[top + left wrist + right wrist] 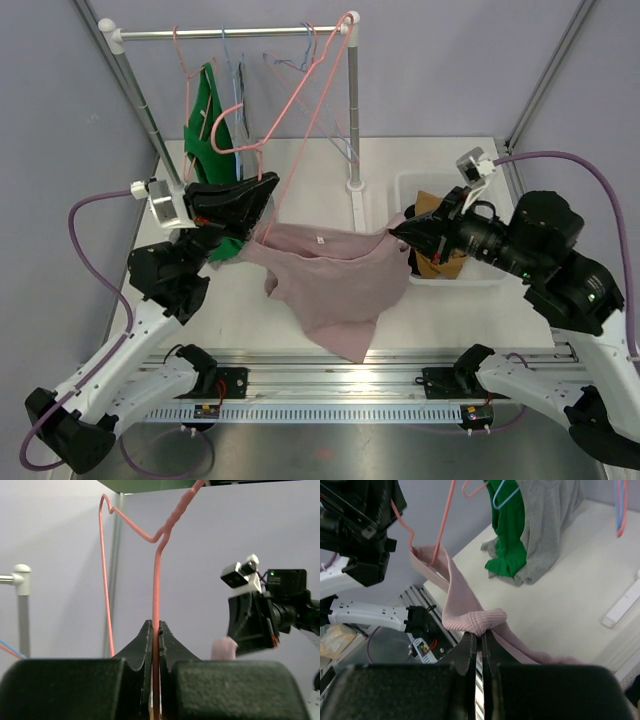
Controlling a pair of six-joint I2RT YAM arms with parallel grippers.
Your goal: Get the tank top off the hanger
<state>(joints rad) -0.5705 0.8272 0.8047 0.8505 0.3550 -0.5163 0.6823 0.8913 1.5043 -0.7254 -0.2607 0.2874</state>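
L gripper is clamped shut on the pink wire of the hanger. The wire runs straight up from between its fingers, per the L wrist view. The hanger's hook is free in the air just above the L gripper, and the frame tilts down and left toward the L gripper.

R gripper is closed tight on a bunched, ribbed edge of the tank top. The fabric fold sits right at its fingertips.

The tank top is dusty pink and stretched btwn the two grippers, over the near-middle of the table. Its body sags down toward the near edge. Its left end is up against the hanger wire, just beside the L gripper; can't tell if a strap is looped round it.

A green garment and a grey one hang from the rail at far left, w/ a couple of other hangers beside them. A white bin sits at right behind the R gripper, w/ sth brown inside.
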